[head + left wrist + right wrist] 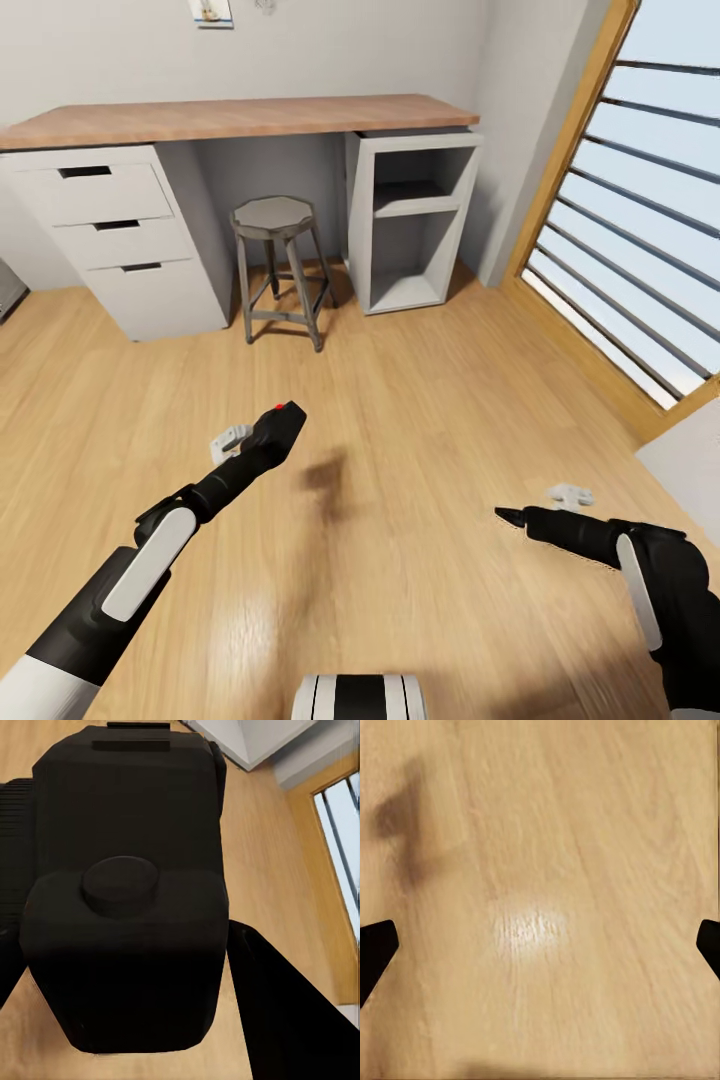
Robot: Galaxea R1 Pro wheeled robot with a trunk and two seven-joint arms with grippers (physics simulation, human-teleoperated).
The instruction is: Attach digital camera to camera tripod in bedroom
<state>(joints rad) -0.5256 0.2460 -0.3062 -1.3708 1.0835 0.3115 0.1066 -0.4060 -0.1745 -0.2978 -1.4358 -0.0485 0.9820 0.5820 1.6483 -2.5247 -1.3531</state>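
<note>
Nearest the robot, the left claw (283, 425) is clamped on the digital camera (127, 892) (red dot uppermost), held out forward above the plank floor (400, 400). The right claw (512, 516) hangs low with fingers apart, carrying nothing. Beyond stand a stool (275, 262) and the bench (230, 118). Judgement: pickup done; reaching the tripod and mounting remain.
</note>
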